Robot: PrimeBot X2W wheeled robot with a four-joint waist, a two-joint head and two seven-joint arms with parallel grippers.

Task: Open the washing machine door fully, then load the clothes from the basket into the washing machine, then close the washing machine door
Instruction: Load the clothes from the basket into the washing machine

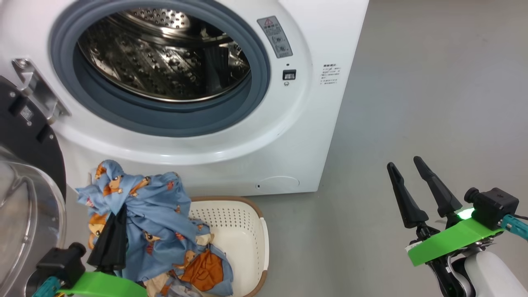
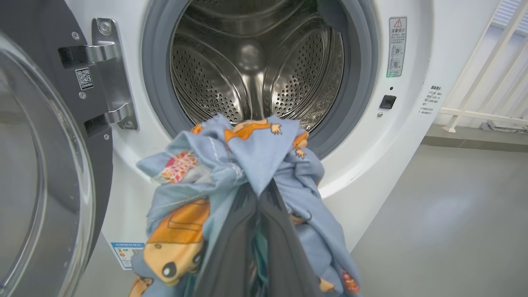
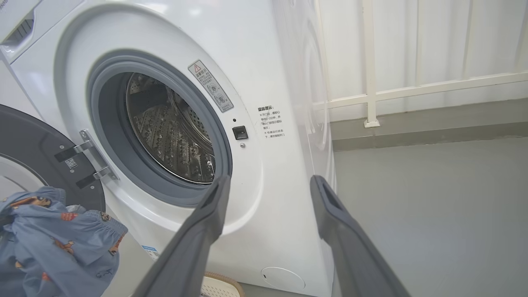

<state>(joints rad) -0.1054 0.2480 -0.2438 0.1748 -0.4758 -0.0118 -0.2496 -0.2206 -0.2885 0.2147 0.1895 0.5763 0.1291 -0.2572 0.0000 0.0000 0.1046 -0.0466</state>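
Observation:
The washing machine (image 1: 231,136) stands with its steel drum (image 1: 165,53) exposed. Its door (image 1: 24,165) is swung open to the left, hinge side toward the drum. My left gripper (image 1: 119,212) is shut on the clothes (image 1: 152,214), a bunch of blue bear-print fabric raised over the basket (image 1: 243,231), its lower part still trailing inside. In the left wrist view the fingers (image 2: 235,243) pinch the clothes (image 2: 247,152) just below the drum opening (image 2: 255,62). My right gripper (image 1: 403,162) hangs open over the floor to the right, holding nothing; it (image 3: 270,179) faces the machine's front corner.
Grey floor (image 1: 433,82) stretches open to the right of the machine. A white railing (image 3: 371,82) runs along the wall behind it. The open door (image 2: 41,165) and its metal hinge (image 2: 109,74) crowd the left side. The basket rim (image 3: 218,284) sits against the machine's base.

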